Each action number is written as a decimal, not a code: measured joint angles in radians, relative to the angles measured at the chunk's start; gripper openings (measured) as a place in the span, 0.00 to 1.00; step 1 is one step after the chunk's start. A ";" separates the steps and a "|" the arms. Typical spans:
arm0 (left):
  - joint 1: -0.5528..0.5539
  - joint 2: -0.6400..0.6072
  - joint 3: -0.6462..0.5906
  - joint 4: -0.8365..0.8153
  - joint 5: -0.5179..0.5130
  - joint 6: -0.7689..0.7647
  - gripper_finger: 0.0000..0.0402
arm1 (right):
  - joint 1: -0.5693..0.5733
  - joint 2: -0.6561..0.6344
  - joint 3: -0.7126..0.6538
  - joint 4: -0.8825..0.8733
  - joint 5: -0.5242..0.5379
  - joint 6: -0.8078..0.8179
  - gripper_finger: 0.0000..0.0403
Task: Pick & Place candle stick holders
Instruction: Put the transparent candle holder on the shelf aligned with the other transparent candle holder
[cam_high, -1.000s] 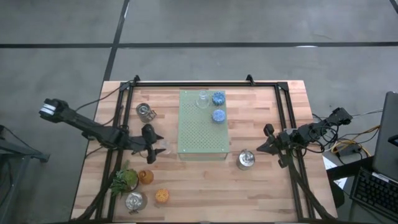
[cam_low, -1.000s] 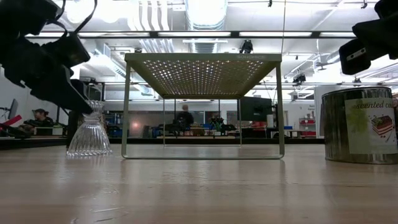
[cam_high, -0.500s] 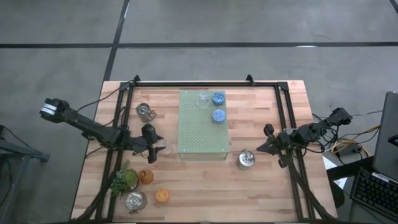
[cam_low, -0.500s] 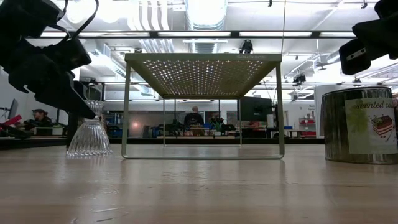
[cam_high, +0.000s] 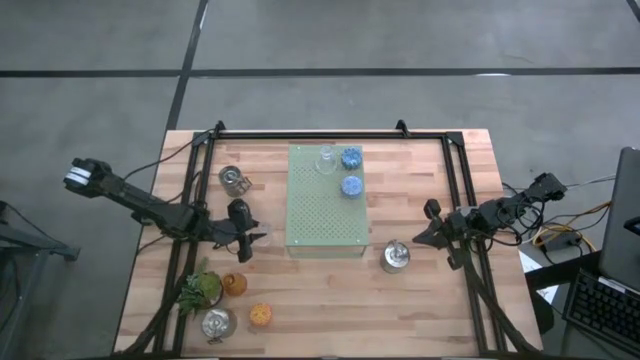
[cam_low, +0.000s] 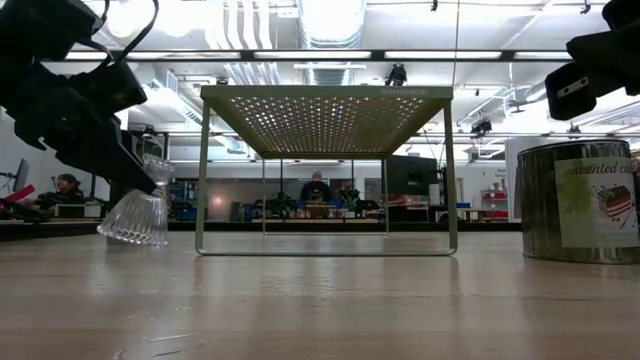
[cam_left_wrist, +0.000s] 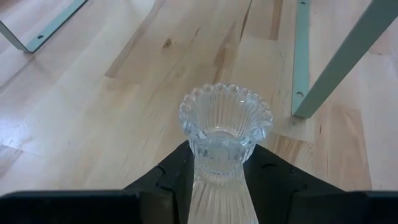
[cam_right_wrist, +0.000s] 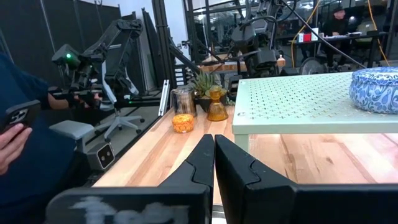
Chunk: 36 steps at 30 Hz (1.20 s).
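The left gripper is clenched on a clear glass candle stick holder, tilted and lifted just off the table beside the pale green board; the right gripper, fingers pressed together, waits near a silver holder

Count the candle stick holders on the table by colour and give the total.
silver holders: 3
blue holders: 2
clear glass holders: 2
amber holder: 1
orange holder: 1
Total: 9
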 joint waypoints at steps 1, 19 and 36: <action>0.000 0.000 0.000 0.000 0.000 0.000 0.33 | 0.000 0.000 0.000 0.000 0.000 0.000 0.02; 0.000 0.004 -0.043 0.019 -0.007 -0.083 0.35 | 0.000 0.000 0.000 0.000 0.000 0.000 0.02; 0.000 0.012 -0.144 0.262 -0.044 -0.099 0.59 | 0.000 0.000 0.000 0.000 0.000 0.000 0.02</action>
